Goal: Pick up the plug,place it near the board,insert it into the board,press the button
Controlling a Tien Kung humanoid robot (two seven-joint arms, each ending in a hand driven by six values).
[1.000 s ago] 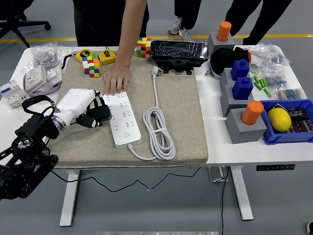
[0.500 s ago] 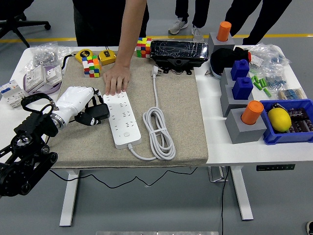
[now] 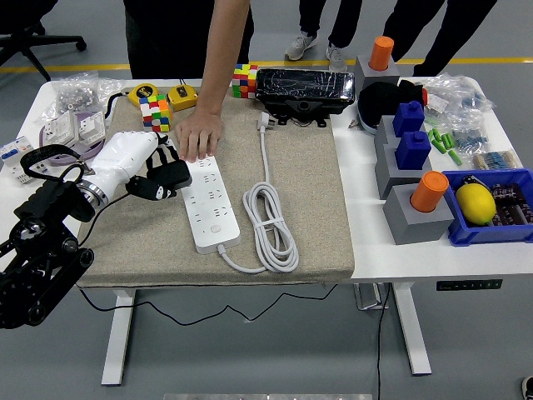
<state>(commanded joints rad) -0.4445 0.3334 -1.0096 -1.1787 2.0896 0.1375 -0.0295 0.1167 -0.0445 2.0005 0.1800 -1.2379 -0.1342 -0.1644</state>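
Head view shows the left hand (image 3: 137,162) at left of centre gripping the black plug (image 3: 166,177), which hangs at the left edge of the white board (image 3: 208,204), probably so its pins can line up over a socket. At the board's upper end a person's hand (image 3: 198,136) presses flat, likely to keep it from sliding on the tabletop (image 3: 366,208) during insertion.

Grey floor (image 3: 250,350), yellow line (image 3: 75,68), white table (image 3: 391,250).
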